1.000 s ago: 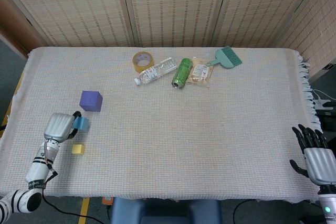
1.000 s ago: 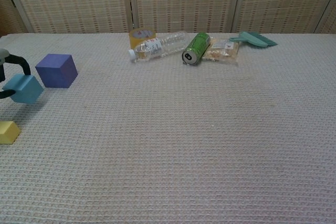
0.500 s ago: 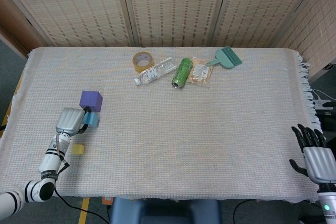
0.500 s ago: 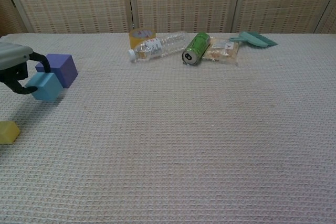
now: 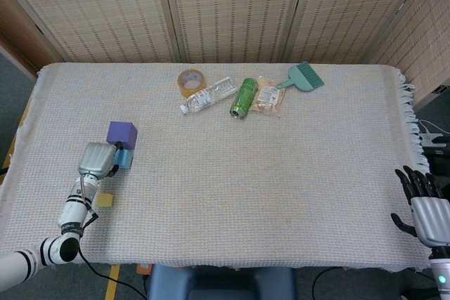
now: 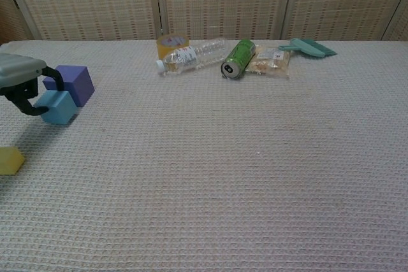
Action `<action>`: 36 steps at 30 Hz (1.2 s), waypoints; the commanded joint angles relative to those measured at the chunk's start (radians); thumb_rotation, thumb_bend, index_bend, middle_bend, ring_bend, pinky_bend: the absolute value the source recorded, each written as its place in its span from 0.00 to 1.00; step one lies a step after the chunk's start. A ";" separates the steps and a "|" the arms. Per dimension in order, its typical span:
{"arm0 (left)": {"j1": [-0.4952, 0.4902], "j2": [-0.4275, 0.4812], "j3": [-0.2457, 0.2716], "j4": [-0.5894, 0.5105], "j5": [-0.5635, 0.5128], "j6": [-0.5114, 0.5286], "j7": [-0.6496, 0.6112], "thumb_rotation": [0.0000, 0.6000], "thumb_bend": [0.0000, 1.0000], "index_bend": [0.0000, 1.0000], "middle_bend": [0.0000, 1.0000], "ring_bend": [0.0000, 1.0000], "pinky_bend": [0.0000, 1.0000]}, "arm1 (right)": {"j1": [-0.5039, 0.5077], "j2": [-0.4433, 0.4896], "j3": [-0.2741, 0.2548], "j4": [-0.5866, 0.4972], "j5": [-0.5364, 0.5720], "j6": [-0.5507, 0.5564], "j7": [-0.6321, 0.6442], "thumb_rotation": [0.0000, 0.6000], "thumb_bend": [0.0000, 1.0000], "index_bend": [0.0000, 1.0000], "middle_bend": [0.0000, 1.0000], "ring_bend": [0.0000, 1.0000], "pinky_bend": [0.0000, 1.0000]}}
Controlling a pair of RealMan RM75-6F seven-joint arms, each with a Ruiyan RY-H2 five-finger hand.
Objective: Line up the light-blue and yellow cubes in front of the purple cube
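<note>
The left hand (image 5: pixel 97 159) pinches the blue cube (image 6: pixel 57 107) by its sides beside the purple cube (image 6: pixel 73 85); it looks light, rigid, easy to hold.

purple cube (image 5: pixel 121 133): upright, far-left surface | light-blue cube (image 6: pixel 57 107): just in front, touching it, gripped by left hand (image 5: pixel 96 159) | yellow cube (image 5: pixel 104 200): nearer front edge, apart

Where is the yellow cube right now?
The yellow cube lies on the table's near-left part, apart from and nearer than the light-blue cube in the left robot hand.
</note>
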 commanded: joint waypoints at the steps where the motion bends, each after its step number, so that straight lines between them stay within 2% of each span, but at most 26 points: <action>1: -0.003 0.002 0.003 -0.004 -0.011 -0.002 0.005 1.00 0.37 0.49 1.00 1.00 1.00 | -0.001 0.001 0.000 -0.002 0.000 0.002 -0.002 1.00 0.00 0.00 0.00 0.00 0.00; 5: -0.012 -0.004 0.004 0.011 -0.036 -0.010 0.016 1.00 0.37 0.50 1.00 1.00 1.00 | -0.004 0.001 -0.003 -0.008 -0.004 0.008 -0.011 1.00 0.00 0.00 0.00 0.00 0.00; 15: -0.023 -0.022 0.012 0.050 -0.049 -0.016 0.009 1.00 0.36 0.40 1.00 1.00 1.00 | -0.002 0.001 -0.002 -0.008 0.001 0.002 -0.017 1.00 0.00 0.00 0.00 0.00 0.00; 24: -0.031 -0.023 0.018 0.046 -0.050 -0.019 0.008 1.00 0.36 0.32 1.00 1.00 1.00 | -0.004 0.001 -0.003 -0.014 0.006 0.004 -0.028 1.00 0.00 0.00 0.00 0.00 0.00; 36: -0.034 -0.004 0.028 0.015 -0.060 -0.023 0.006 1.00 0.35 0.28 1.00 1.00 1.00 | -0.007 0.003 -0.005 -0.016 0.002 0.010 -0.029 1.00 0.00 0.00 0.00 0.00 0.00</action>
